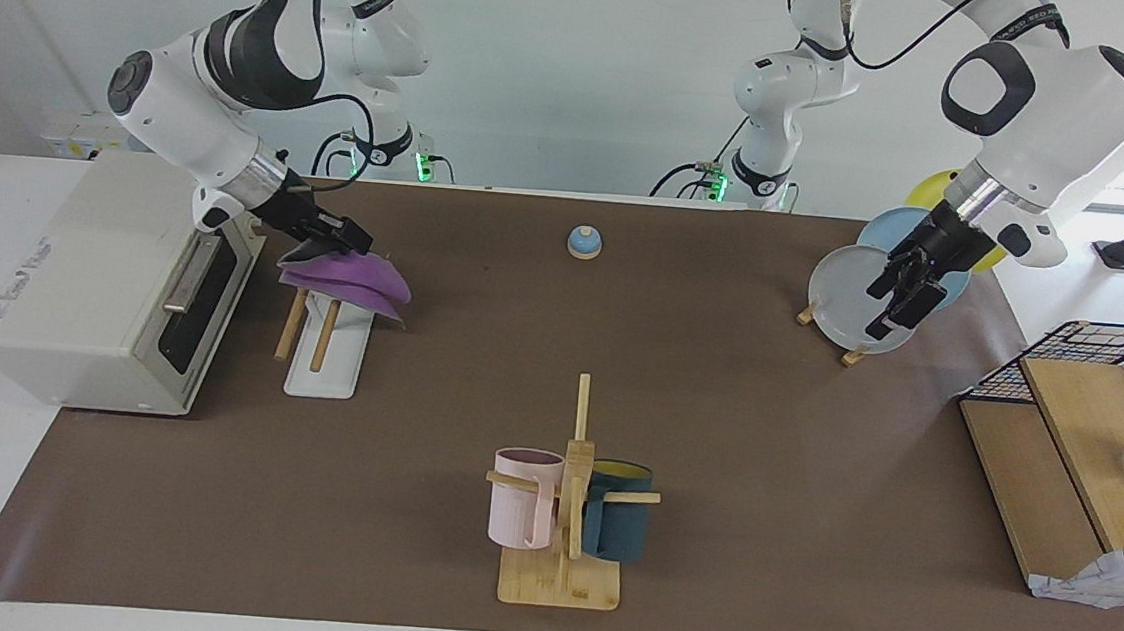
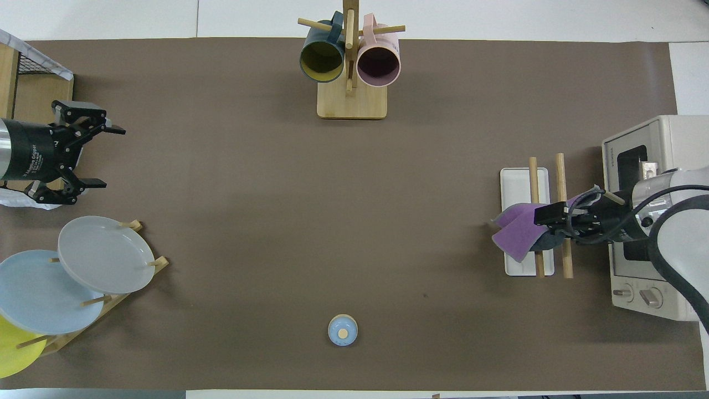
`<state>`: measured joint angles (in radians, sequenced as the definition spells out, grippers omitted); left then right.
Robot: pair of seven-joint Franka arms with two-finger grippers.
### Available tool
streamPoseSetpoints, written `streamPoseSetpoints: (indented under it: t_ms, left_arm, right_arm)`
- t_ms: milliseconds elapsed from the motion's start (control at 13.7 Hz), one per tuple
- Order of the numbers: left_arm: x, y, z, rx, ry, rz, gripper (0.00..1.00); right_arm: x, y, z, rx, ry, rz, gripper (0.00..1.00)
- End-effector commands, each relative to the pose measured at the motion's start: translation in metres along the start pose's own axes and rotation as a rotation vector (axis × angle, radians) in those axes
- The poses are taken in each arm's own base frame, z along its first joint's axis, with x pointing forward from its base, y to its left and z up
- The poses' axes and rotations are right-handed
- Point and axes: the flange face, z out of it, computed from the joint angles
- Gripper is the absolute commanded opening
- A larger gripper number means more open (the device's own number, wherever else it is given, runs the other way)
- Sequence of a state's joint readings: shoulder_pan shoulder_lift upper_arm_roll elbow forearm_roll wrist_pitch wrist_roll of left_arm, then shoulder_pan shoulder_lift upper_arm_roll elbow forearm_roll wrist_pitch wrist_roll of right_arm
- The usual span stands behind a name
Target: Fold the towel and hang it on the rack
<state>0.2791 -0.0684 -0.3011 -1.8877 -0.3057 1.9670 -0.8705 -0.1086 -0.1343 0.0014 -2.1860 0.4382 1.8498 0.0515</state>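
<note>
While the folding looked done, the hanging was not yet finished. On the bench (image 1: 764,422), taken as a clock face in the facing view, the work sat at about nine o'clock, just beside the toaster oven (image 1: 113,280) at the right arm's end. The rack (image 1: 322,367) stood there on its flat white base, both wooden rods bare along most of their length. The towel (image 1: 350,274) hung doubled over, purple side out with a sliver of grey underside showing, above the rods' ends nearest the robots. It may have been brushing the rods, though neither view settled whether cloth and wood touched. The right claw (image 1: 353,236) was clamped on the towel's upper edge, so the cloth's weight seemed to be carried by the arm and not by the rack.

As I judged it, what was left was to lower the towel across the rods, let go and draw clear.

The left claw (image 1: 899,302) waited at about two o'clock, beside the plates (image 1: 839,297), fingers spread and holding nothing.
</note>
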Motion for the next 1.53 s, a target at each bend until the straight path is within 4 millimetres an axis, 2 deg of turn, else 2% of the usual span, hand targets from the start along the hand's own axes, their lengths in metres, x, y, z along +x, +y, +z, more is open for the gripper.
streamPoseSetpoints:
  t_ms: [0,219,292,365,511,730,803,876,949,1022,1314,1460]
  left_arm:
    - [-0.006,0.001,-0.009,0.072,0.074,0.234,1.0]
    - [-0.006,0.001,-0.022,0.174,0.105,0.511,1.0]
    - [-0.007,0.0,-0.028,0.2,0.093,0.593,1.0]
    - [-0.008,0.0,-0.034,0.227,0.088,0.665,1.0]
    - [-0.01,0.001,-0.042,0.271,0.069,0.753,1.0]
    - [-0.04,0.014,-0.05,0.367,0.036,0.921,1.0]
    - [-0.046,0.016,-0.054,0.38,0.023,0.932,1.0]
    - [-0.06,0.021,-0.056,0.401,0.006,0.969,1.0]
    - [-0.064,0.02,-0.062,0.431,-0.01,0.992,1.0]
    - [-0.064,0.019,-0.069,0.434,-0.025,0.997,1.0]
    - [-0.047,0.021,-0.058,0.351,-0.043,0.981,1.0]
    - [-0.047,0.026,-0.045,0.339,-0.033,0.992,1.0]
  right_arm:
    - [-0.01,0.028,0.005,-0.042,0.017,-0.067,0.0]
    - [-0.009,0.035,0.007,-0.098,0.038,-0.155,0.0]
    - [-0.007,0.044,0.004,-0.147,0.038,-0.185,0.0]
    - [-0.006,0.051,0.001,-0.153,0.042,-0.179,0.0]
    - [-0.007,0.053,0.0,-0.154,0.043,-0.175,0.0]
    - [-0.006,0.051,0.0,-0.199,0.038,-0.194,0.0]
    - [-0.006,0.051,0.0,-0.218,0.038,-0.203,0.18]
    - [-0.005,0.05,-0.001,-0.219,0.039,-0.205,0.51]
    - [-0.003,0.049,-0.004,-0.221,0.043,-0.211,1.0]
    - [-0.002,0.048,-0.007,-0.22,0.048,-0.212,1.0]
    - [0.004,0.042,-0.02,-0.222,0.055,-0.219,1.0]
    - [0.003,0.033,-0.036,-0.24,0.048,-0.234,1.0]
